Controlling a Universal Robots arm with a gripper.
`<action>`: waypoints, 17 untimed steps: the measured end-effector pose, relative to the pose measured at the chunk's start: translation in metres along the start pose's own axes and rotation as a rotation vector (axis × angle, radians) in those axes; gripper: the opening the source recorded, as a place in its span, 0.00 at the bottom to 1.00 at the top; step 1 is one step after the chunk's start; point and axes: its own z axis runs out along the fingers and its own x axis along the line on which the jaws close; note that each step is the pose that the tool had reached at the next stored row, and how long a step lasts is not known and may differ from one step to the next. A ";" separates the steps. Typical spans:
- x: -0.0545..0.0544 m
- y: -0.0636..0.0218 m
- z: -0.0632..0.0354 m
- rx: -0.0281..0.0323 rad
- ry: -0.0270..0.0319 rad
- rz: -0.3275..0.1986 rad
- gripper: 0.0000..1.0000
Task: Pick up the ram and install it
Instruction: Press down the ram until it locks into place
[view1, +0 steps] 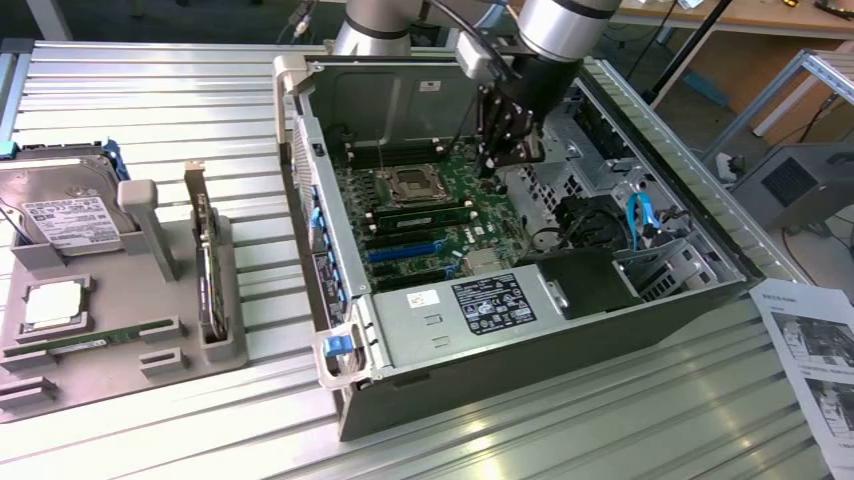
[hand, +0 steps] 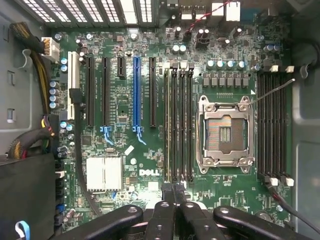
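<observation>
My gripper (view1: 501, 165) hangs inside the open computer case (view1: 694, 290), a little above the motherboard (view1: 461, 235). In the wrist view its dark fingers are pressed together, so my gripper (hand: 173, 190) is shut, and no stick shows between them. The fingertips sit over the near end of the black memory slots (hand: 178, 125) beside the empty processor socket (hand: 224, 132). A ram sits in one of those slots. A long green stick (view1: 100, 335) lies in the grey tray (view1: 94, 365) at the exterior view's left, far from the gripper.
The tray also carries a hard drive (view1: 67, 215), a square silver chip (view1: 51, 305) and an expansion card standing on edge (view1: 207, 270). Inside the case are a power supply (view1: 467, 300), cables and a second bank of slots (hand: 272, 125). A paper sheet (view1: 814, 360) lies at the right.
</observation>
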 end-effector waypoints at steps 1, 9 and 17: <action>0.000 -0.0001 0.0027 0.0000 0.0000 0.000 0.11; 0.000 -0.0006 0.0146 0.0000 0.0001 0.000 0.11; 0.000 -0.0013 0.0299 0.0000 0.0008 0.000 0.11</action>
